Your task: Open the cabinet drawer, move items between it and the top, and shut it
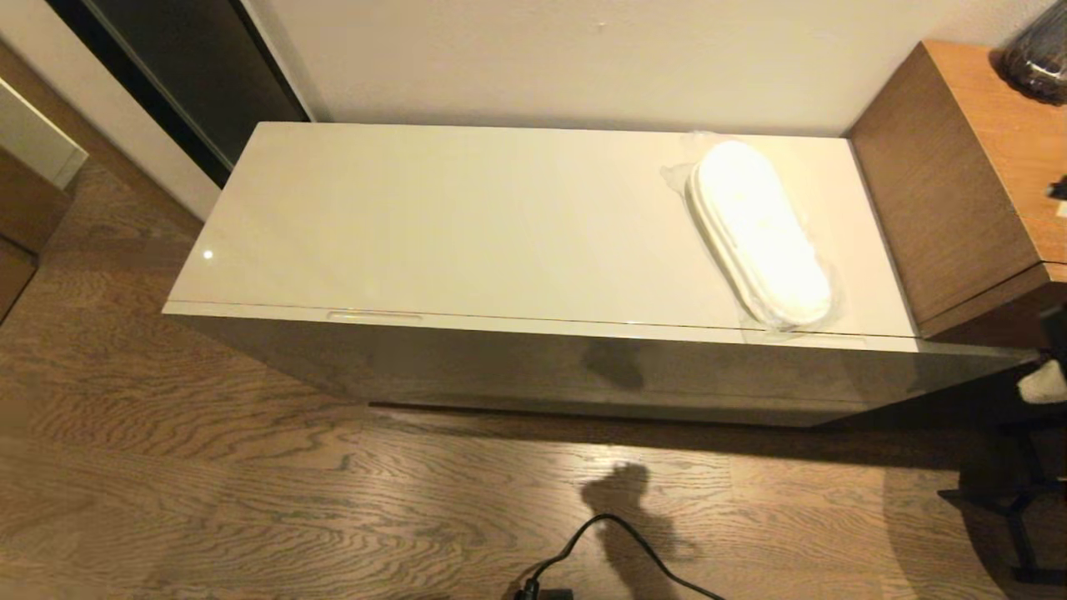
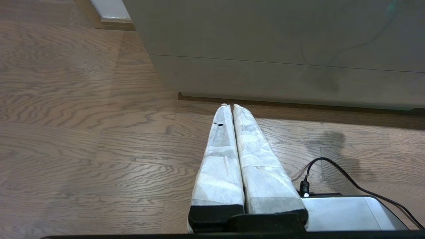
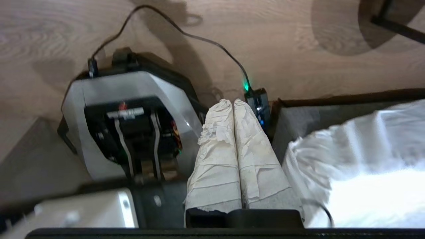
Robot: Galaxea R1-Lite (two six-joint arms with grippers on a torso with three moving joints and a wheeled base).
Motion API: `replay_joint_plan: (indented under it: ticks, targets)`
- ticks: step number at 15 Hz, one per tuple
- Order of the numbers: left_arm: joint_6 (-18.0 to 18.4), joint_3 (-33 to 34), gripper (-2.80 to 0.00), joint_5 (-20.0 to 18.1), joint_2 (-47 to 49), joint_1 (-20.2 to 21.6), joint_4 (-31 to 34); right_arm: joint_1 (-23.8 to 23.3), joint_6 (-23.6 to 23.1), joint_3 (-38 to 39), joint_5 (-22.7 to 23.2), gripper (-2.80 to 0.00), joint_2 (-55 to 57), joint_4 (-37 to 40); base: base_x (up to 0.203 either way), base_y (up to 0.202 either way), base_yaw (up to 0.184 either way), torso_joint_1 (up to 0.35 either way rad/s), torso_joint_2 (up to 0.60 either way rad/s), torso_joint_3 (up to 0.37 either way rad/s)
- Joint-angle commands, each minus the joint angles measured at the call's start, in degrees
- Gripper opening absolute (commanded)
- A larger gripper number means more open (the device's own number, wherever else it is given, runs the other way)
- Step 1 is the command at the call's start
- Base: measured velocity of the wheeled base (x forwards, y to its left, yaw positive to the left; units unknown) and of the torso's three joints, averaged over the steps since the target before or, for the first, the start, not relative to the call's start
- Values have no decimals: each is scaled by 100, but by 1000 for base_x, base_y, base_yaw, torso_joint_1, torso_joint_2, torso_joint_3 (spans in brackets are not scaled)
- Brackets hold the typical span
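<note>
The low cabinet's glossy cream top [image 1: 467,225] carries the clear-wrapped white slippers [image 1: 757,233] near its right end. The drawer [image 1: 542,362] under it is closed, with a slim handle slot [image 1: 375,315] at its upper left edge. Neither gripper shows in the head view. My left gripper [image 2: 229,105] hangs low over the wood floor, fingers shut and empty, pointing at the cabinet's base [image 2: 282,76]. My right gripper [image 3: 229,101] is shut with nothing in it, pointing down over the robot's own grey and black parts [image 3: 132,119] and the floor.
A taller brown wooden cabinet [image 1: 959,183] stands against the low cabinet's right end, with a dark object [image 1: 1038,58] on it. A black cable [image 1: 617,542] lies on the floor in front. A black stand [image 1: 1017,500] is at the right. White cloth [image 3: 365,159] lies beside my right gripper.
</note>
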Motion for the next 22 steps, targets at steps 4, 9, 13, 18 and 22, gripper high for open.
replay_joint_plan:
  ticks: [4, 9, 13, 18, 22]
  targets:
    - [-5, 1, -280, 0, 9, 1, -4, -8, 233, 300, 19, -280, -1314, 861, 0, 0, 0, 0, 0, 0]
    - [-5, 1, -280, 0, 9, 2, -4, -34, 1736, 1252, -7, -280, -1358, 815, 0, 0, 0, 0, 0, 0]
    - [-5, 1, -280, 0, 9, 1, -3, -8, 2544, 1868, -8, -280, -1297, 459, 0, 0, 0, 0, 0, 0]
    - [10, 4, -280, -9, 5, 10, -8, -6, 3096, 3081, -330, -280, -1576, -985, 0, 0, 0, 0, 0, 0]
    - [-14, 1, -280, 0, 9, 6, -4, -302, 4034, 3194, -426, -280, -2075, -706, 0, 0, 0, 0, 0, 0]
